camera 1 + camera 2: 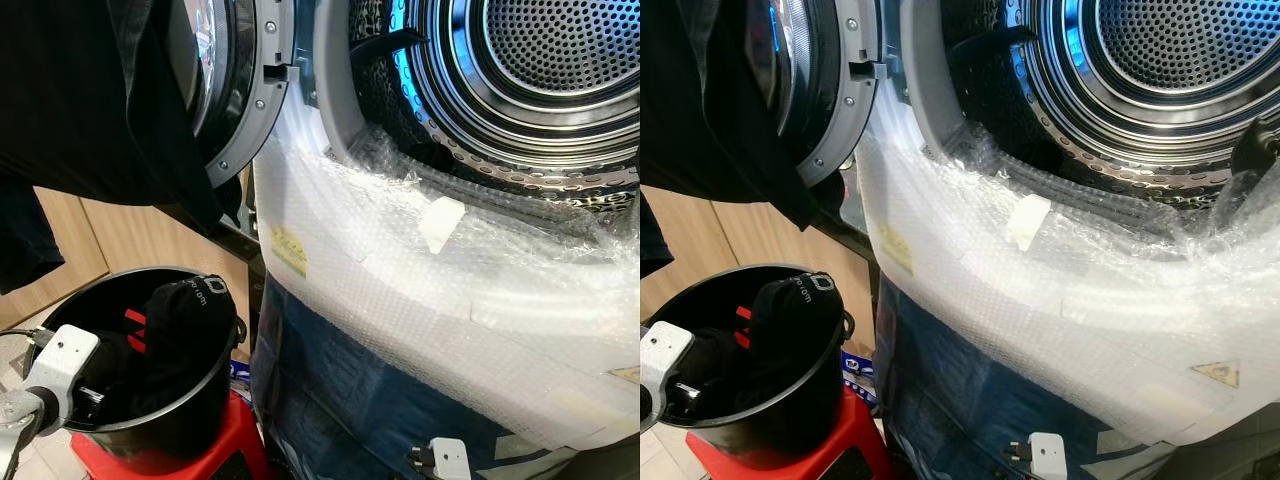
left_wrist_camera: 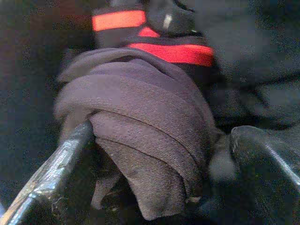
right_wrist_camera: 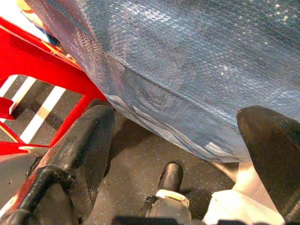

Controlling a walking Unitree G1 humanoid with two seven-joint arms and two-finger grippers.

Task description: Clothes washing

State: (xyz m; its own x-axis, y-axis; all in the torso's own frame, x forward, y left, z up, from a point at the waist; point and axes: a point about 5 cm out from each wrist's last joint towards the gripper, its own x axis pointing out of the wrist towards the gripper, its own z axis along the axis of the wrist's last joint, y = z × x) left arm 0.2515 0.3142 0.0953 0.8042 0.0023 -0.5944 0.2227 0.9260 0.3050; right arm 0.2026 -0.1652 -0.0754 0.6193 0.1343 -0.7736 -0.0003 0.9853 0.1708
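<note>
A black bucket stands on a red stool left of the washing machine and holds dark clothes with red stripes. My left gripper reaches down into the bucket, its fingers open around a bunched dark garment. The machine's drum is open in front of me, its door swung to the left. My right gripper hangs low beside the machine's front, open with nothing between its fingers.
Bubble wrap covers the machine's front and lower rim. A large black garment hangs over the open door. Wooden panels stand behind the bucket. The stool's red frame is close to my right gripper, above a dark floor.
</note>
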